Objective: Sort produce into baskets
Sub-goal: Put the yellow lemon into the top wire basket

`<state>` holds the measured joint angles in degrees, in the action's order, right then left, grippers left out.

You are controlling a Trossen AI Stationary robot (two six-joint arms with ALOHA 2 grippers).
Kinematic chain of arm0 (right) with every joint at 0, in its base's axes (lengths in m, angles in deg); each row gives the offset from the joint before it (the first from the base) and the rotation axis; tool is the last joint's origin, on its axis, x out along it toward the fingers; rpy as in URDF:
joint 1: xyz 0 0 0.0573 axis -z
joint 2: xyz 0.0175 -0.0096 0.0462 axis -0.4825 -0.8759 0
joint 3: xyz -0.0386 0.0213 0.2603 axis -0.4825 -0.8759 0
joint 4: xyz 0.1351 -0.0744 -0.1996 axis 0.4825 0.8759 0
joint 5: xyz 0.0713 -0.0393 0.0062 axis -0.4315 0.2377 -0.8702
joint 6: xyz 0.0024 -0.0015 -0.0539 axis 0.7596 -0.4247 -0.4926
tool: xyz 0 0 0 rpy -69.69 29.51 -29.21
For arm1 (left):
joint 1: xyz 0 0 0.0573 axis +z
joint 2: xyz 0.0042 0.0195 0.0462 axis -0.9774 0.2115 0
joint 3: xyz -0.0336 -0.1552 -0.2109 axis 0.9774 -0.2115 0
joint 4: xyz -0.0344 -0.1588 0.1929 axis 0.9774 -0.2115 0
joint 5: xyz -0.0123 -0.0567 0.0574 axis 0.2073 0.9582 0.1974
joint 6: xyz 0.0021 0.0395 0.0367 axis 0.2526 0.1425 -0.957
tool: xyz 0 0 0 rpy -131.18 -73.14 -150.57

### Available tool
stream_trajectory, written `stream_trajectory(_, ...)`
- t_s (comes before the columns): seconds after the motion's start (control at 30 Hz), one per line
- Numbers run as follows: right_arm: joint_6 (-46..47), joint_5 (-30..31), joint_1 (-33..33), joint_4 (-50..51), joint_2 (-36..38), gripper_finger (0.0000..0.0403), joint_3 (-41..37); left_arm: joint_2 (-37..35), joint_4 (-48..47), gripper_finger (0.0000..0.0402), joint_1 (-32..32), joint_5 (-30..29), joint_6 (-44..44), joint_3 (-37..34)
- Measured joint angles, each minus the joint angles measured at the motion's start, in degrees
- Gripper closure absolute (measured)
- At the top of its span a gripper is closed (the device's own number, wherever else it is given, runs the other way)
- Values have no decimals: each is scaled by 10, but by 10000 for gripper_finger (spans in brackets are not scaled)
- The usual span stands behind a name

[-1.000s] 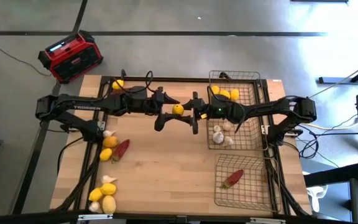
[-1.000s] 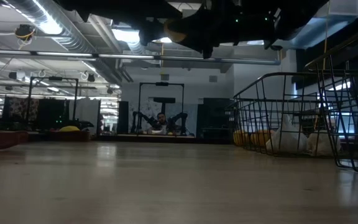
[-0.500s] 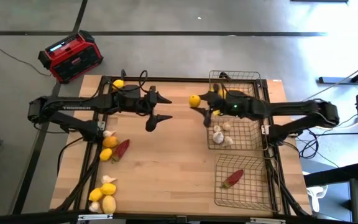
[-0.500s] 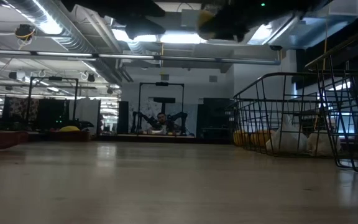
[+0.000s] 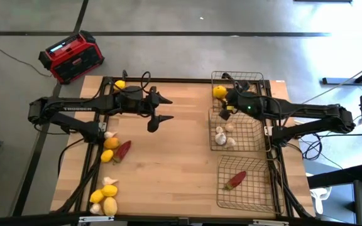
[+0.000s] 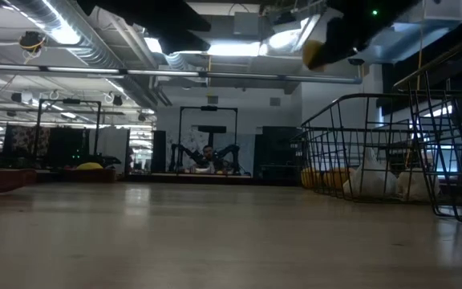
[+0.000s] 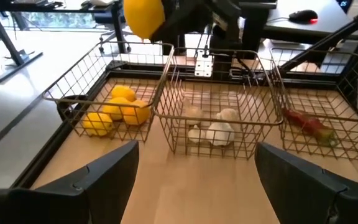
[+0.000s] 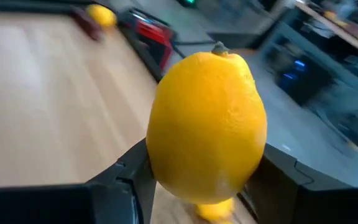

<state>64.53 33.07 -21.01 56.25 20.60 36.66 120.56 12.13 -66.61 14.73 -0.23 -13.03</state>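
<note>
High view: right tool (image 5: 220, 94) pinches a round, dimpled yellow lemon (image 5: 219, 91) above the far bronze wire-mesh basket (image 5: 254, 80).
Right wrist view shows the lemon's long axis crossing the tool's fingers, stem nub outward. Loose lemons (image 7: 115, 111) lie in that basket, white garlic bulbs (image 5: 224, 134) in the middle one, a red chili (image 5: 235, 181) in the nearest. Left tool (image 5: 158, 110) hangs spread and empty over the wooden counter (image 5: 168, 169).
</note>
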Motion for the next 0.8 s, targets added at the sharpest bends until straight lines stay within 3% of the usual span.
stream_trajectory(0.13, 27, 25, 27, 52, 16, 210, 0, 0, 0, 84, 0, -1, 0, 0)
stream_trajectory(0.37, 72, 11, 117, 134, 19, 210, 0, 0, 0, 84, 0, -1, 0, 0)
stream_trajectory(0.8, 96, -173, 308, 181, 14, 210, 0, 0, 0, 84, 0, -1, 0, 0)
